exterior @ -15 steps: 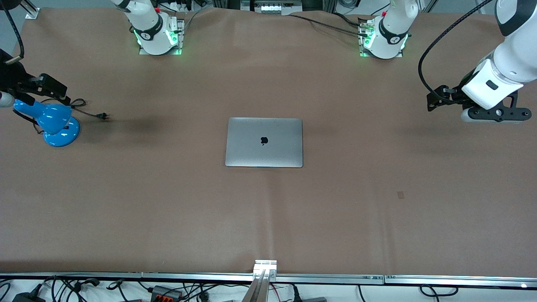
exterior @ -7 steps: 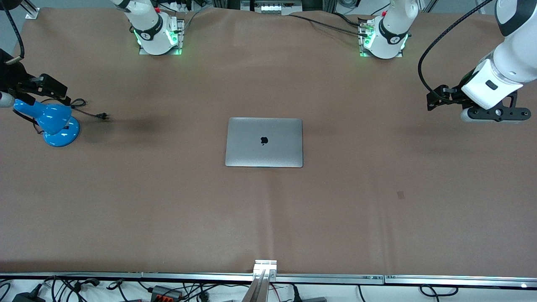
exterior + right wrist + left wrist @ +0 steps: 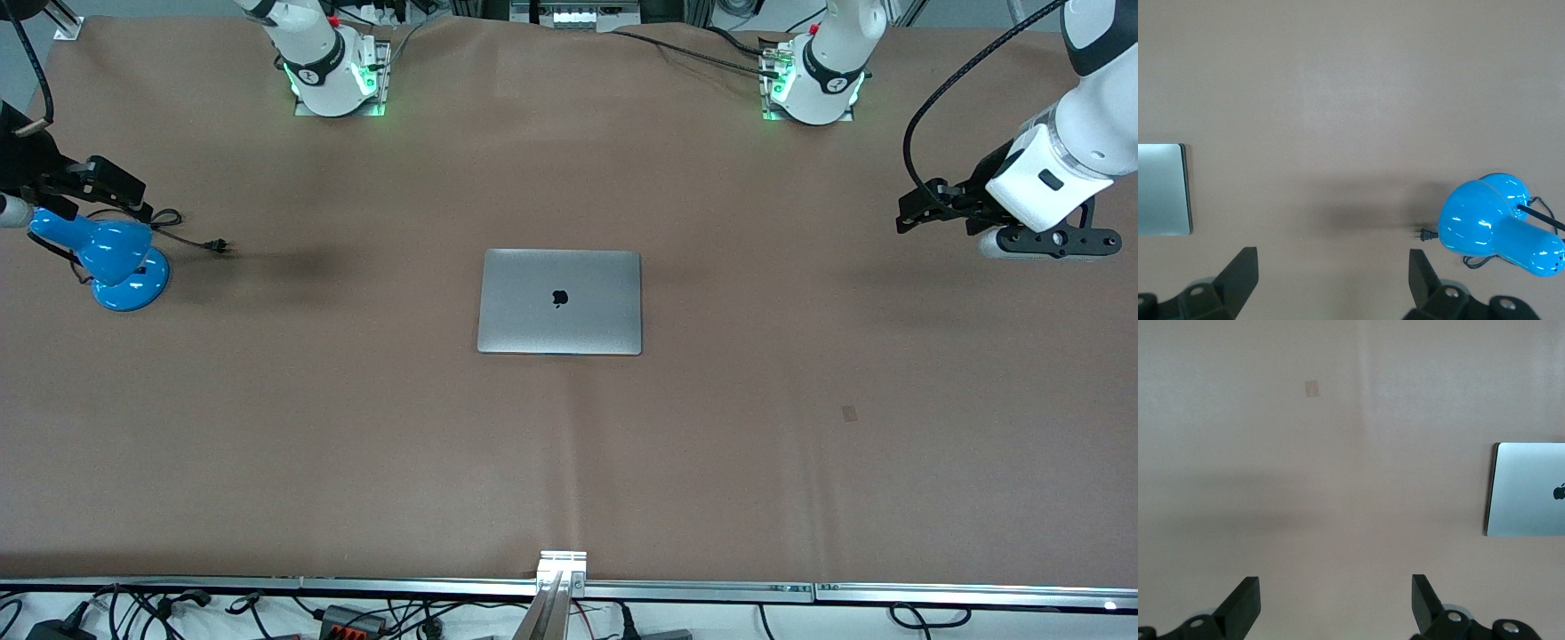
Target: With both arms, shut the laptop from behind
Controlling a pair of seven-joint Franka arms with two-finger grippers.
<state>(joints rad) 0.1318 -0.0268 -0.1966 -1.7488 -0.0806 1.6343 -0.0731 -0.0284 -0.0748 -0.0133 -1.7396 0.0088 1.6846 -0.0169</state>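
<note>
The grey-silver laptop lies shut and flat in the middle of the table, its dark apple logo facing up. One edge of it shows in the left wrist view and in the right wrist view. My left gripper hangs open and empty over bare table toward the left arm's end; its fingers show wide apart in the left wrist view. My right gripper hangs open and empty over the right arm's end, above a blue lamp; it also shows in the right wrist view. Both are well away from the laptop.
A blue desk lamp stands toward the right arm's end, with its cord and plug lying on the table beside it; it also shows in the right wrist view. A brown cloth covers the table. A small dark patch marks the cloth.
The left arm's hand has shifted and turned slightly over its end of the table. The right arm's hand has barely moved. The laptop has not moved.
</note>
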